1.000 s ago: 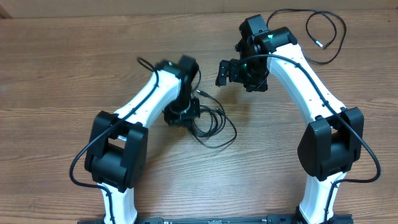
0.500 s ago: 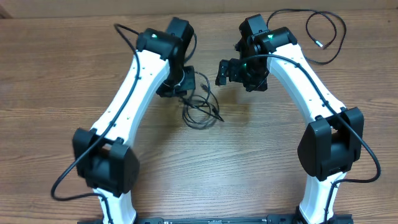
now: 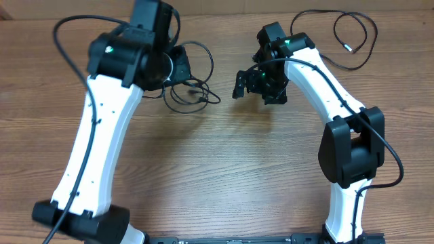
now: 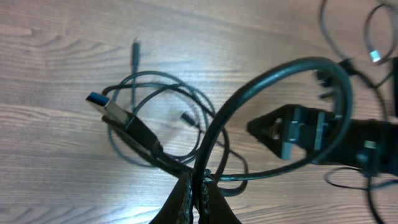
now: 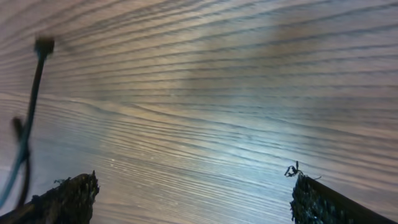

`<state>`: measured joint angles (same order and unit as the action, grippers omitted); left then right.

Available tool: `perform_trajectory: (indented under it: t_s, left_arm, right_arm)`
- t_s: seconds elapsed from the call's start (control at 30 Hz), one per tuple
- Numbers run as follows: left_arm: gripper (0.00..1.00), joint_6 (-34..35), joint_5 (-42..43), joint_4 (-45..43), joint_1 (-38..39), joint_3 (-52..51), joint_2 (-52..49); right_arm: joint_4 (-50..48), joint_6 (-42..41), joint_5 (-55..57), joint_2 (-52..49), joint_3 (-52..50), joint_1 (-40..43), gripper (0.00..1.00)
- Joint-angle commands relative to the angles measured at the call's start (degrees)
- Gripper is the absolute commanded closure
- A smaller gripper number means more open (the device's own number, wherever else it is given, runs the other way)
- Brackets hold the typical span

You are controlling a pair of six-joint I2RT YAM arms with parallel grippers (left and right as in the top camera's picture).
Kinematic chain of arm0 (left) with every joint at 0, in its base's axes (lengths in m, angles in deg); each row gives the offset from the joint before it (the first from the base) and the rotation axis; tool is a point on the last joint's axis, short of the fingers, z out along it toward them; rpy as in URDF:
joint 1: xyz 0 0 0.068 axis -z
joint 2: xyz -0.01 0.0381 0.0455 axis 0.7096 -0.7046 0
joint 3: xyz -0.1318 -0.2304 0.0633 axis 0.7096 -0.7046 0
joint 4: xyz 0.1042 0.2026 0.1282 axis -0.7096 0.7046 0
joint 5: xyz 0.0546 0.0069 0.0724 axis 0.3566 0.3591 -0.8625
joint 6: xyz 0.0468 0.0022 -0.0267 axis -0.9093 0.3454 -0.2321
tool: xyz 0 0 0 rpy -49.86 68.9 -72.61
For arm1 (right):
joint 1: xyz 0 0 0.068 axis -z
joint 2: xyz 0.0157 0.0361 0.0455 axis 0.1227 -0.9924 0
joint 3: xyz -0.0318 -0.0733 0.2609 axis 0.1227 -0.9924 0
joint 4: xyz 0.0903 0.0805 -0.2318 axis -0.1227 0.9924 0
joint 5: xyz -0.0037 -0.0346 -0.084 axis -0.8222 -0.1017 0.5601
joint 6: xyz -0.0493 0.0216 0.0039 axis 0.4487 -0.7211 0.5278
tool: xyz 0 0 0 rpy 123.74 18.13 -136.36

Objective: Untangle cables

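left pincer (image 4: 195, 186) pinching cables (image 4: 134, 126), grip hidden overhead

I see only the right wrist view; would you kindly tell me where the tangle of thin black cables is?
Observer: The tangle of thin black cables sits at the left claw, left of your right claw.
Operator: Thanks; is that claw gripping it?
Observer: Yes, shut on a strand, beside a black plug with a blue tip.
Operator: Is any cable separate?
Observer: One thin black looped cable lies alone at the far right.
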<state>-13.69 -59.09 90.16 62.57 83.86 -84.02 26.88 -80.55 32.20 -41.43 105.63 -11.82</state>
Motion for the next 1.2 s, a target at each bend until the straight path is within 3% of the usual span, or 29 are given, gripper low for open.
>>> perform_trajectory:
  t_s: [0.0,0.2,0.33,0.53,0.8,1.0,1.17]
  left_arm:
    - [0.96,1.7,0.22,-0.52,-0.11,1.42,1.68]
    - [0.96,12.63,-7.69,-0.48,-1.27,1.42,1.64]
    - [0.96,17.4,-8.5,-0.44,-2.12,1.4,1.64]
    - [0.96,17.77,-8.44,0.11,-1.92,1.38,1.62]
    - [0.96,17.77,-7.3,0.76,-1.92,1.38,1.62]
    - [0.96,17.77,-1.99,0.76,-1.9,1.38,1.57]
    - [0.96,17.75,-1.64,1.33,-1.51,1.36,1.57]
  right_arm:
    - [-1.2,0.28,-5.31,-0.35,-0.22,-0.63,0.0]
    - [-1.42,5.84,-13.07,-0.35,-0.22,-1.25,0.0]
    - [-0.48,11.26,-16.9,-0.35,-0.22,-1.66,0.0]
    - [-0.39,20.96,-23.82,-0.35,-0.22,-3.56,0.0]
    - [-3.04,21.31,-23.89,-0.35,-0.22,-6.47,0.0]
    - [-7.3,20.44,-23.89,-0.35,-0.22,-7.58,0.0]
    - [-12.83,14.69,-23.71,-0.35,-0.22,-7.65,0.0]
